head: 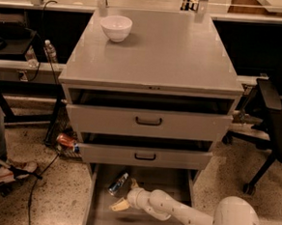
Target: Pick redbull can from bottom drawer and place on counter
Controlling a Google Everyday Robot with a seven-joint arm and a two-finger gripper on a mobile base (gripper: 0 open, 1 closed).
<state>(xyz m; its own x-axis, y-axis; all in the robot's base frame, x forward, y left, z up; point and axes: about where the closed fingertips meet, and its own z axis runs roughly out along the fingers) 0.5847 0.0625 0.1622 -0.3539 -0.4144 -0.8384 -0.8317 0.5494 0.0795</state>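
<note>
Two jaws of the gripper (126, 194) are standing wide apart, holding nothing, just beside the redbull can (118, 183), which is lying tilted in the bottom drawer (103, 219). I am judging this the reaching step; next, closing around the can, then lifting it to the table (174, 54).

I count three drawers (148, 122), one redbull can (118, 183), one bowl (116, 27), one orange-red can (65, 140), one gripper (126, 194), sitting in the bottom drawer (99, 220).
</note>
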